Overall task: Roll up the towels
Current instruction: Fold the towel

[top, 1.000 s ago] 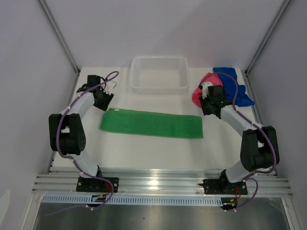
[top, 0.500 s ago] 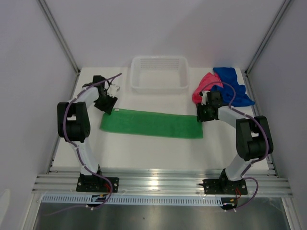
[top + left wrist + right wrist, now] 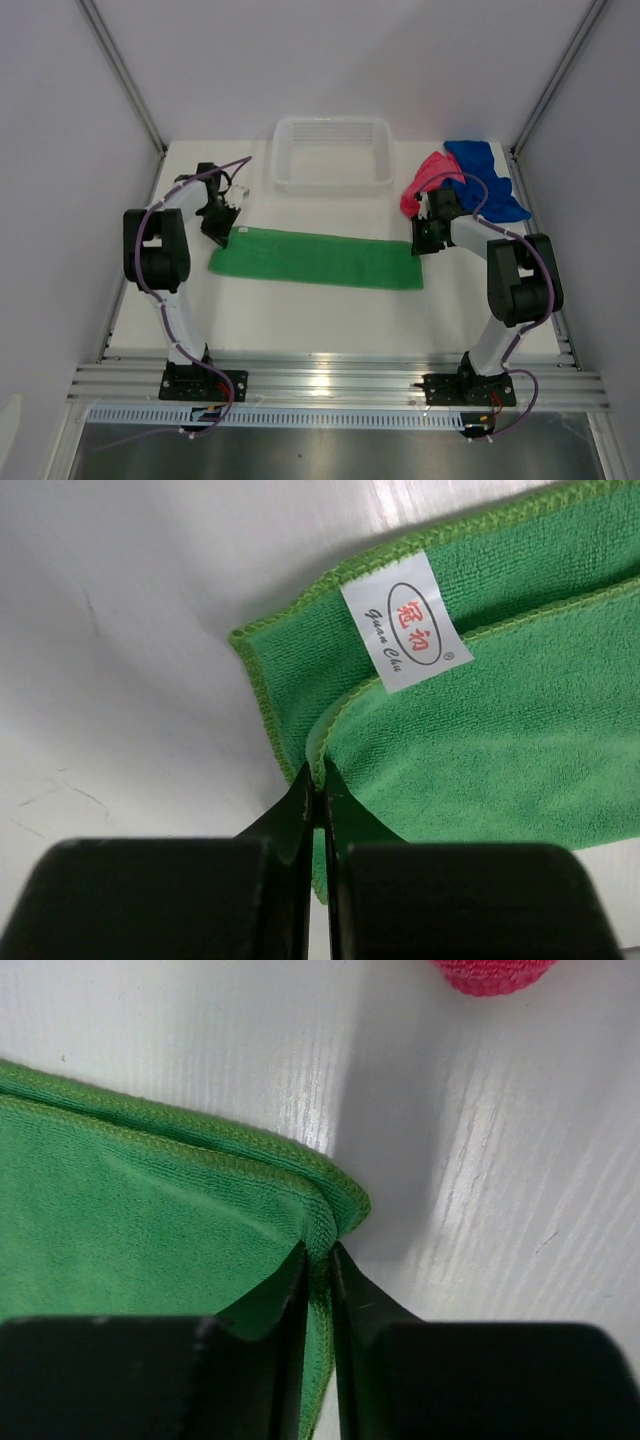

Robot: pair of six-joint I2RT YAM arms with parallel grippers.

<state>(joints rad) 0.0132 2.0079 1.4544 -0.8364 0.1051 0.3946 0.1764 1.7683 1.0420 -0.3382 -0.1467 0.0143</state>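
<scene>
Two corners of the green towel (image 3: pixel 315 258), flat on the counter (image 3: pixel 300 320), are clamped: left tool (image 3: pixel 318 782) at nine o'clock, right tool (image 3: pixel 318 1256) at three. The pink-red towel (image 3: pixel 416 187) and blue towel (image 3: pixel 478 158) bunch at two o'clock behind it, white basket (image 3: pixel 333 186) at twelve.

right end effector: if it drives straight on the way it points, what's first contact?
Right end effector is shut on the corner of the green microfibre towel; pushing on, it likely meets the white tabletop just past it. Pink-red cloth sits off-line. Depth unclear.
</scene>
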